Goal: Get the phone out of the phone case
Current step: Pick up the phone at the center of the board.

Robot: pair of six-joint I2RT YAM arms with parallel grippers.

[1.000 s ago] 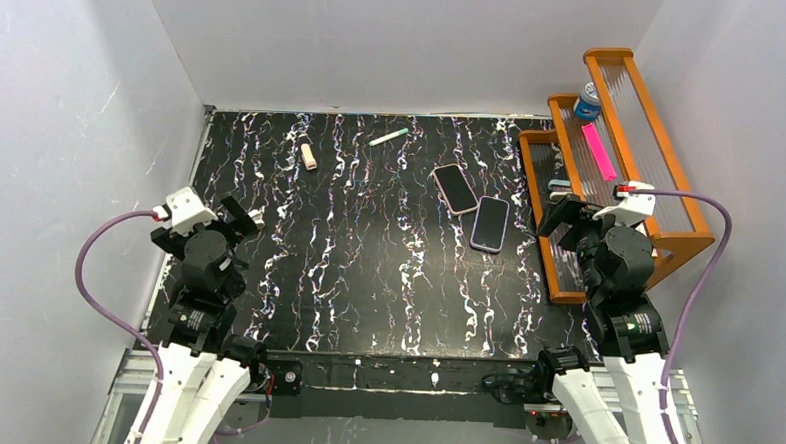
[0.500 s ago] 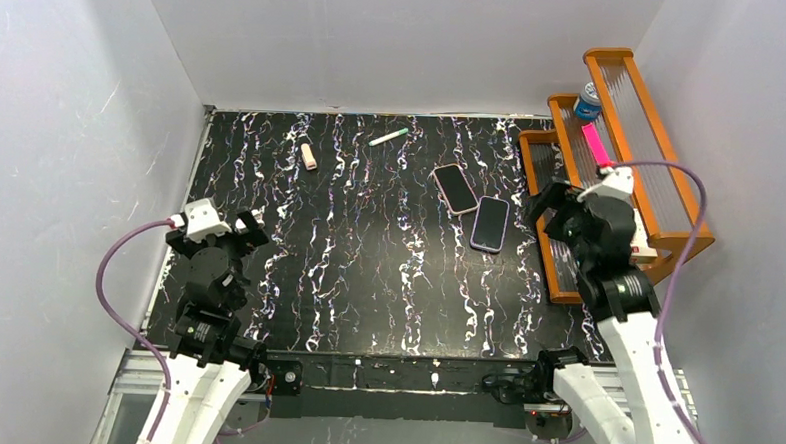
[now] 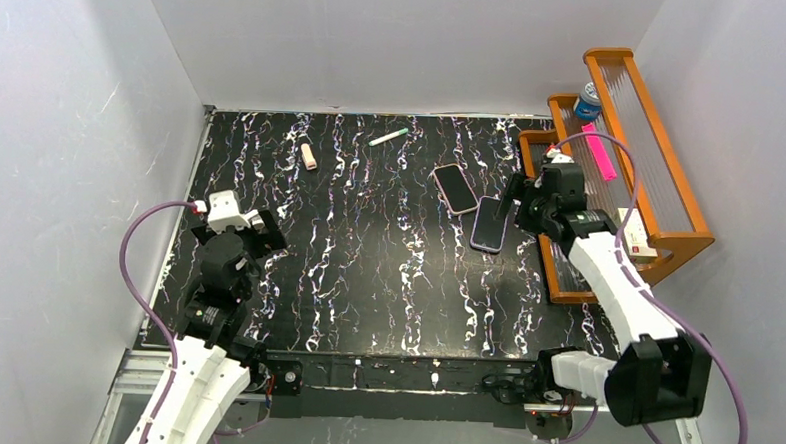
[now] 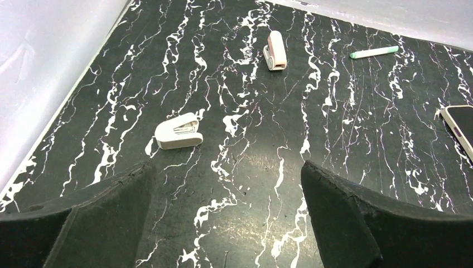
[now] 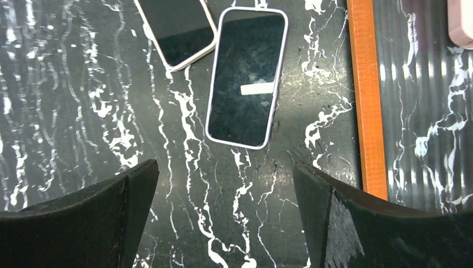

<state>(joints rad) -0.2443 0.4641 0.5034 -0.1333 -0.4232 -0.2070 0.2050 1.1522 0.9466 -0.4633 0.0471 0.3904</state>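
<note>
Two phones lie flat, screen up, on the black marbled table. The nearer one (image 3: 490,223) has a lilac case rim and shows in the right wrist view (image 5: 246,77). The other phone (image 3: 456,188) lies just behind and left of it, with a pale rim (image 5: 175,30). My right gripper (image 3: 522,200) is open and empty, hovering just right of the lilac phone; in its wrist view (image 5: 226,173) the phone lies ahead of the fingertips. My left gripper (image 3: 259,226) is open and empty over the table's left side (image 4: 226,170).
An orange stepped wooden rack (image 3: 622,152) stands at the right, holding a pink marker (image 3: 598,151), a blue bottle (image 3: 587,100) and a small box. A white stapler-like item (image 4: 178,132), a pink-white item (image 4: 275,50) and a green pen (image 4: 373,52) lie on the table.
My right arm has swung left and down from the rack to beside the lilac phone. My left arm has moved a little right and nearer.
</note>
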